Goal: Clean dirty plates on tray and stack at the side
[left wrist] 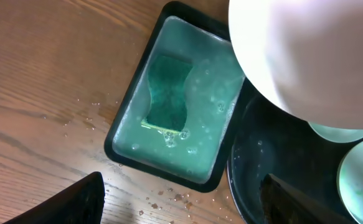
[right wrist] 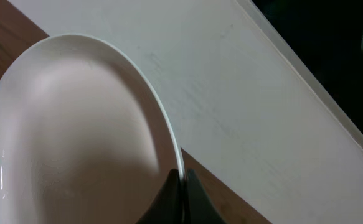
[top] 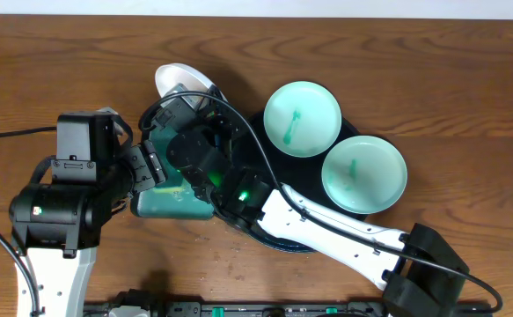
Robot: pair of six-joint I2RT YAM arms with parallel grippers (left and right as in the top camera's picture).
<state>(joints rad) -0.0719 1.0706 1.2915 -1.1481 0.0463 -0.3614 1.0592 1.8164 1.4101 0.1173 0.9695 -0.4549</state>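
Observation:
My right gripper (right wrist: 182, 180) is shut on the rim of a white plate (right wrist: 75, 137) and holds it tilted above the table's left middle; the plate also shows in the overhead view (top: 179, 79) and fills the top right of the left wrist view (left wrist: 306, 56). Two pale mint plates with teal smears (top: 302, 118) (top: 363, 173) lie on the round black tray (top: 282, 239). My left gripper (left wrist: 181, 205) is open and empty, high over a rectangular tray.
A rectangular black tray (left wrist: 122, 134) of teal soapy water holds a green sponge (left wrist: 169, 93) left of the round tray. Crumbs and drops lie on the wood (left wrist: 169, 198) near it. A white wall (right wrist: 243, 81) shows past the table edge.

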